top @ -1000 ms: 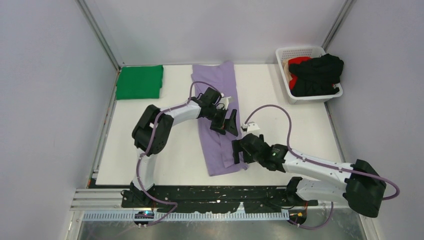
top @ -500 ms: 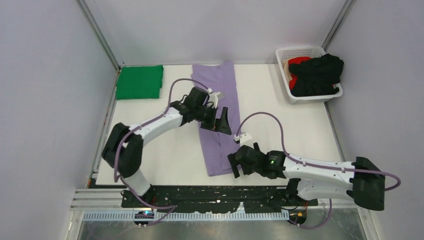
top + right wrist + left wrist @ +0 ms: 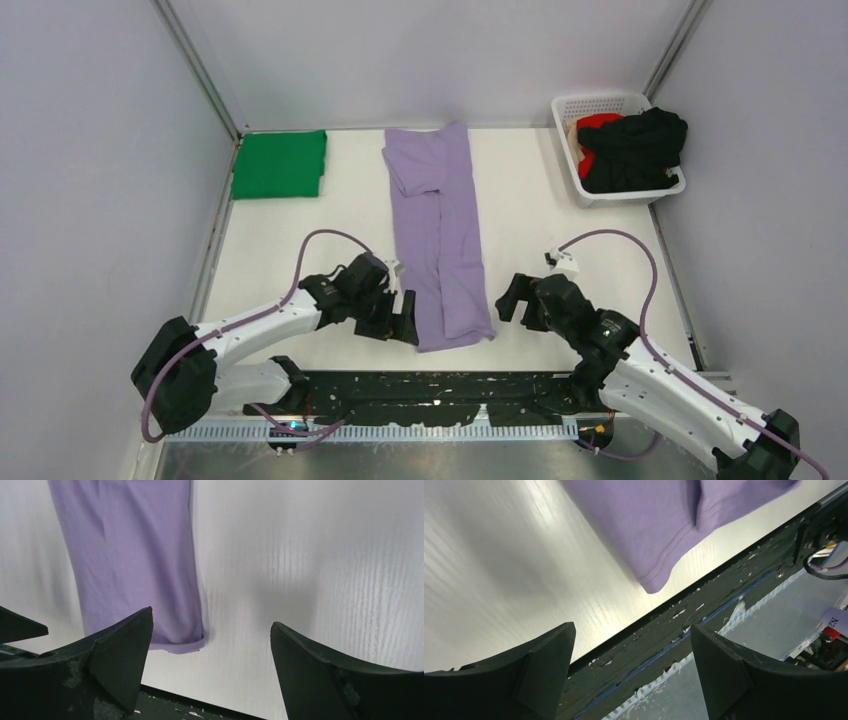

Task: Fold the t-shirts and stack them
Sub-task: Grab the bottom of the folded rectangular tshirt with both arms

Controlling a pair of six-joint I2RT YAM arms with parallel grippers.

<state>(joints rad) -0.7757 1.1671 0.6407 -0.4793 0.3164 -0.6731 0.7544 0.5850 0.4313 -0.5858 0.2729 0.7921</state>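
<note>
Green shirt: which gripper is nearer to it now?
Left. The left gripper is on the same side of the purple shirt as the green shirt; the right gripper is across it.

Pale grey walls [image 3: 100,200]; white tabletop [image 3: 560,220]; metal corner posts [image 3: 197,65]; soft even light
</note>
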